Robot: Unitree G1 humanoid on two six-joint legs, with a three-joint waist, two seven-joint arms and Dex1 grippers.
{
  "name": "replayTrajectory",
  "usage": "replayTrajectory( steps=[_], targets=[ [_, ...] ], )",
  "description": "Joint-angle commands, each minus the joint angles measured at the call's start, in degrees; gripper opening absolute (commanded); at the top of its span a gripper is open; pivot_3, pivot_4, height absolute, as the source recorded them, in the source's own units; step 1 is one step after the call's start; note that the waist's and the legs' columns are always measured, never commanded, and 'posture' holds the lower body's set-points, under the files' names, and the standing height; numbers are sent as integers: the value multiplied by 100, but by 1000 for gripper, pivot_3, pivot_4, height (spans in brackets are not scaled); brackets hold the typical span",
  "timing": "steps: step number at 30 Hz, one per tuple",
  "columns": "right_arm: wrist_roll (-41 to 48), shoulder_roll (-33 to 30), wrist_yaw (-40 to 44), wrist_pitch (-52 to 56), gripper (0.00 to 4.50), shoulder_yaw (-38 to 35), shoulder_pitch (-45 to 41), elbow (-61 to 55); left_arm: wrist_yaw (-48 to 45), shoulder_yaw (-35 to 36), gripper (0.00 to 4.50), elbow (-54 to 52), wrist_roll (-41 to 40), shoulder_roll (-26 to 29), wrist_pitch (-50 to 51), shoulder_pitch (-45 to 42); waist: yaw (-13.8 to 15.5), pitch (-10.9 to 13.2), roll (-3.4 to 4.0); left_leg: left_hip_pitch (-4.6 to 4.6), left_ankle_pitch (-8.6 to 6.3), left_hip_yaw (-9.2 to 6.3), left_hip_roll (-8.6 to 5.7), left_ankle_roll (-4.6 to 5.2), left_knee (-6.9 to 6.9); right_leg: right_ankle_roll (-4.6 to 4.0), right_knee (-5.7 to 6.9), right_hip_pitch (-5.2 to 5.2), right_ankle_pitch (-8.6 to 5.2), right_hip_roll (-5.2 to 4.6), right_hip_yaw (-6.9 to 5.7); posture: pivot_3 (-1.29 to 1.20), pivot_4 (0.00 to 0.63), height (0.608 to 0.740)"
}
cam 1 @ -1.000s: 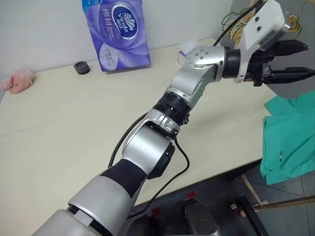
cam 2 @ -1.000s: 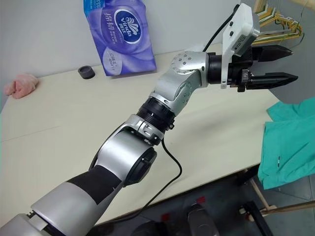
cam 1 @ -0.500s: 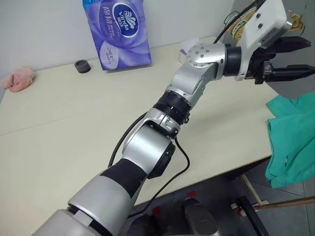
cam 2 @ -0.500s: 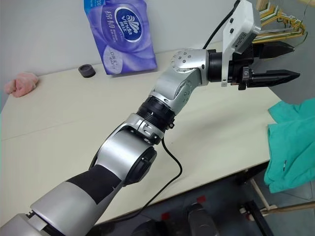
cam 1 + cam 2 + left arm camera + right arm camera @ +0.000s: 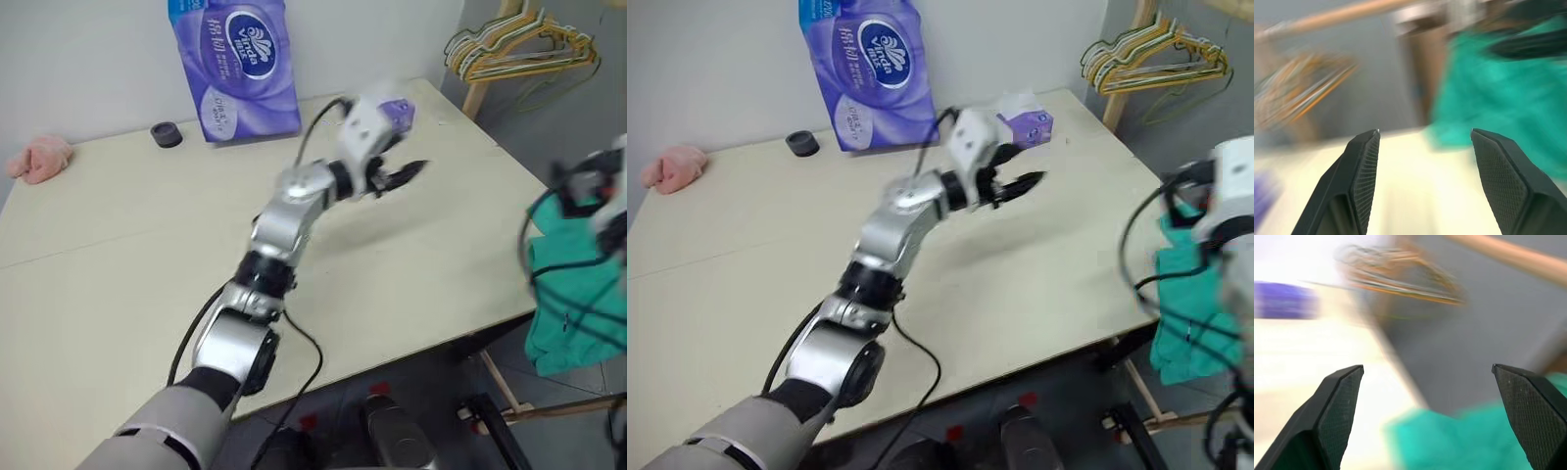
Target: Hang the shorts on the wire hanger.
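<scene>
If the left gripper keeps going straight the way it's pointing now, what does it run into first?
Probably the shorts: the open left gripper points over the table edge straight at the teal cloth. Only the right gripper reaches in between, off to the side, though depth is hard to judge.

The purple tissue pack (image 5: pixel 236 61), standing on the table well behind the left gripper (image 5: pixel 402 176), carries the brand "Vinda" in a dark blue oval. White characters beside that oval are probably Chinese, too small to read.

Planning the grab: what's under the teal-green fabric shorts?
The teal-green fabric shorts hang off the cream table's right edge, over grey floor and a wooden bar. Their upper part is covered by the right arm.
</scene>
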Motion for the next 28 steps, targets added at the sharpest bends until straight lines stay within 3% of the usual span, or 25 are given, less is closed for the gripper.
replayTrajectory(
  steps=[1, 6, 14, 21, 28],
  targets=[
    [-288, 380, 378, -1126, 4479, 481, 78, 13, 1042, 332, 3126, -960, 269, 93, 536, 513, 187, -1, -7, -6, 10, -12, -3, -12, 1, -7, 7, -4, 4, -2, -13, -112, 108, 740],
    [-551, 1413, 720, -2181, 4479, 1320, 121, 900, 2607, 680, 3126, -1619, 894, 141, 639, 1440, 602, -48, -84, -5, 20, -33, -2, -29, 10, -20, 36, -13, 12, -4, -27, -21, 97, 740],
    [-1448, 2421, 633, -3654, 4479, 1952, 81, 2640, 3663, 1103, 3126, -2131, 1211, 205, 418, 2727, 1251, -114, -173, -1, 49, -75, -2, -69, 6, -55, 60, -23, 29, -4, -53, 68, 88, 740],
    [-1523, 2907, 700, -4027, 4479, 1889, 55, 3206, 3678, 1265, 3126, -2203, 996, 245, 334, 3107, 1551, -146, -213, -9, 84, -86, -1, -86, 3, -107, 62, -30, 59, -3, -92, 112, 83, 740],
    [-1602, 2977, 802, -4162, 4479, 1850, 53, 3322, 3144, 1033, 3126, -2136, 774, 361, 205, 3079, 1567, -169, -225, 0, 115, -108, 0, -85, 1, -134, 62, -12, 75, -2, -129, 123, 76, 740]
  ],
)
